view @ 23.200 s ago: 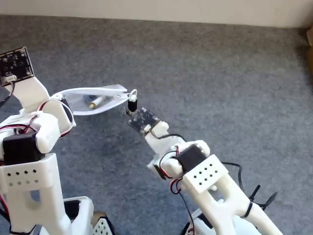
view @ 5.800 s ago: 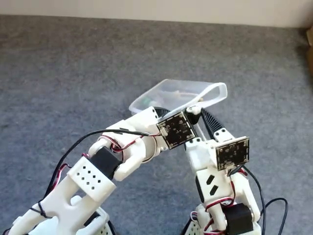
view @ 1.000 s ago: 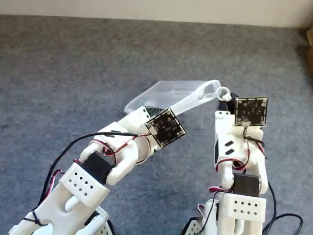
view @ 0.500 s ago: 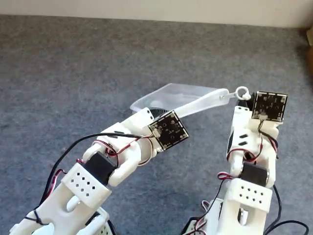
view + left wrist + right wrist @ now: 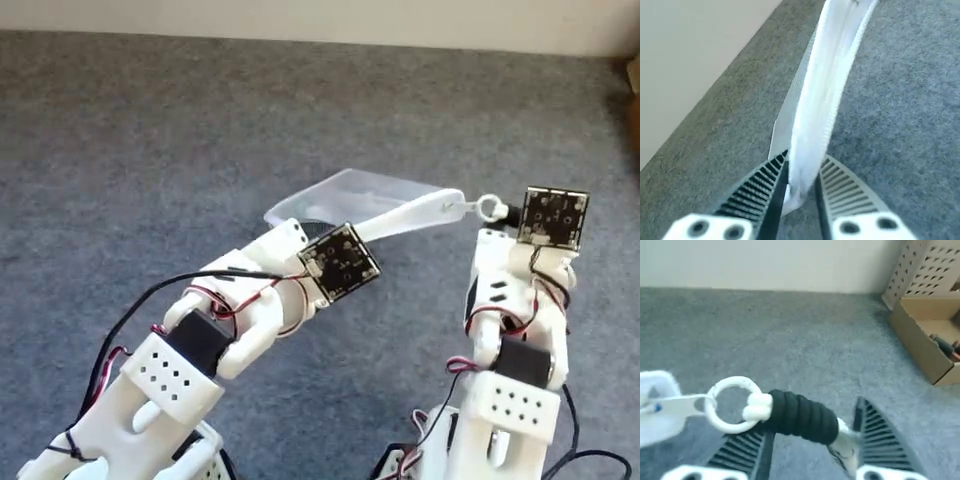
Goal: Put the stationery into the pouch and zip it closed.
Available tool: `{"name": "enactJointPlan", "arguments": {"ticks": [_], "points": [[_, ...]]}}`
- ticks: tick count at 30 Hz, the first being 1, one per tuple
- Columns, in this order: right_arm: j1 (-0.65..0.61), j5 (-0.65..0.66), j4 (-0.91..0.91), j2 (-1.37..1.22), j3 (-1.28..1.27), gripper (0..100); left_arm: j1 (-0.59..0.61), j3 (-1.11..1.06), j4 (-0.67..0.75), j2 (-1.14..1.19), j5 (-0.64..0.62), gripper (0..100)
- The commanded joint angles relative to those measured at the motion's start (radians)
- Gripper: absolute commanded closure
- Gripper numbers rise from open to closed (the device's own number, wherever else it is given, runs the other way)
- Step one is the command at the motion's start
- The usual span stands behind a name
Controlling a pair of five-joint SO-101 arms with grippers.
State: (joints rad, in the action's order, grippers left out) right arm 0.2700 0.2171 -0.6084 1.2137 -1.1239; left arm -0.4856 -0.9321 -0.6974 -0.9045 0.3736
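Note:
A translucent pouch (image 5: pixel 350 195) hangs off the carpet, and my left gripper (image 5: pixel 318 228) is shut on its near end. In the left wrist view the white zipper band (image 5: pixel 825 90) runs away from between the left gripper's (image 5: pixel 800 165) jaws. At the pouch's far end the zipper's white ring (image 5: pixel 488 207) points at my right gripper (image 5: pixel 505 212). The right gripper (image 5: pixel 812 420) stands open. The black cord pull (image 5: pixel 800 415) lies across the gap between its jaws, with the ring (image 5: pixel 732 399) just beyond. I cannot make out what is inside the pouch.
Grey carpet covers the whole floor up to a pale wall at the back. An open cardboard box (image 5: pixel 930 340) and a perforated white basket (image 5: pixel 930 265) stand off to the side beyond the right gripper.
Over the last second my right arm drew the ring away from the left gripper, stretching the zipper band out. In the last half second the ring and band sagged slightly while the arm stayed put.

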Motion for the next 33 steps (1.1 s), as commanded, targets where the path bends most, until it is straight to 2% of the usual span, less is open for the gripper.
{"name": "enactJointPlan", "arguments": {"ticks": [1, 4, 6, 9, 14, 21, 27, 33], "points": [[-0.079, -0.003, -0.134, 0.153, 0.077, 75.2, 0.033, 0.012, 0.008, -0.031, -0.011, 82], [-0.168, 0.003, -0.214, 0.285, 0.077, 75.2, 0.033, 0.012, 0.002, -0.031, -0.008, 81], [-0.234, 0.064, -0.285, 0.369, 0.073, 75.2, 0.033, 0.030, -0.052, -0.031, -0.006, 81], [-0.340, 0.138, -0.418, 0.486, 0.073, 75.2, 0.033, 0.101, -0.195, -0.031, -0.006, 81], [-0.449, 0.141, -0.575, 0.621, 0.074, 75.2, 0.033, 0.234, -0.427, -0.031, -0.009, 81], [-0.453, 0.138, -0.688, 0.622, 0.074, 75.2, 0.042, 0.349, -0.629, -0.031, -0.009, 81], [-0.453, 0.137, -0.791, 0.624, 0.077, 75.3, 0.219, 0.348, -0.652, -0.051, -0.012, 81], [-0.453, 0.135, -0.855, 0.624, 0.114, 75.3, 0.332, 0.246, -0.678, -0.364, -0.011, 81]]}}
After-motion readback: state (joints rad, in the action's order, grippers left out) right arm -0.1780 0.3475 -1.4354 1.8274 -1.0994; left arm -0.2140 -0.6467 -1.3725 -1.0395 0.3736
